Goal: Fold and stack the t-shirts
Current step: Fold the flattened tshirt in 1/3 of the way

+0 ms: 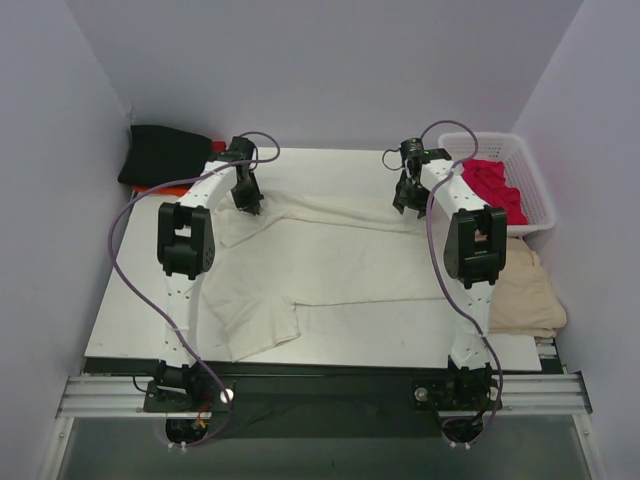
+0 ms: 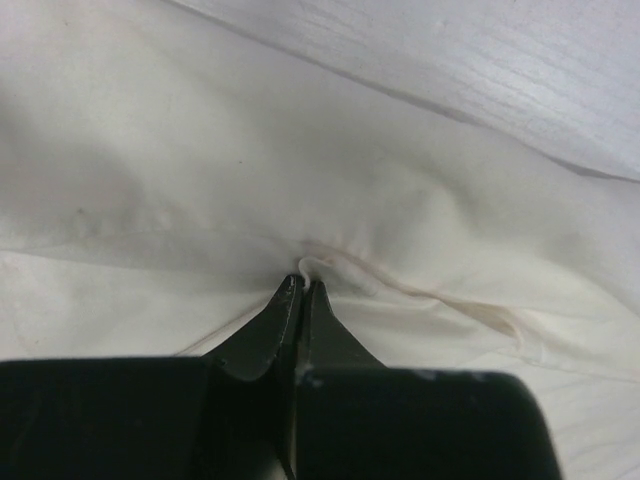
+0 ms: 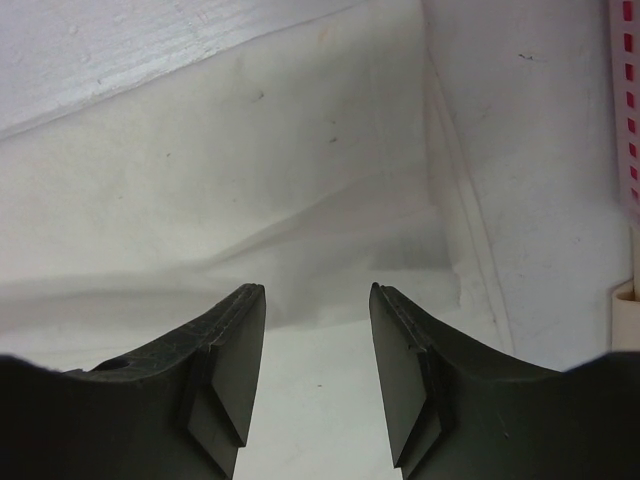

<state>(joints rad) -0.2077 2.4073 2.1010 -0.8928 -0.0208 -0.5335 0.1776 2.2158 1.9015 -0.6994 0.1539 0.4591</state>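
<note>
Ok, status: cream shirt [image 1: 340, 262] lies spread over mid table [image 1: 420, 350], with both grippers at its far edge. L gripper [image 2: 302, 287] is pressed together on a small pucker of the cloth, tips only. R gripper [image 3: 317, 292] is spread wide over the far-right corner of the shirt, holding nothing. Can't tell if its tips touch the cloth.

Risks as I see them:
1. L bite is thin, just a ridge of fabric at the very tips. Any quick pull and I'd expect it to slip out, prob mid-fold.
2. Only one side is held. If L lifts before R has closed, the shirt drags diagonally, the far edge skews and the fold comes out crooked.
3. R sits right at the hem/corner. If it closes a bit off, it grabs air or one loose edge, and that corner flops when lifted.
4. R is near the basket [image 1: 535, 190] holding the crimson shirt [image 1: 492, 183]. A wide swing could knock it.
5. L is near the black shirt [image 1: 160, 152] at back-left. A dragged cloth edge could snag that pile.

My call: close R on the corner, check both bites, then lift slowly and evenly.
</note>
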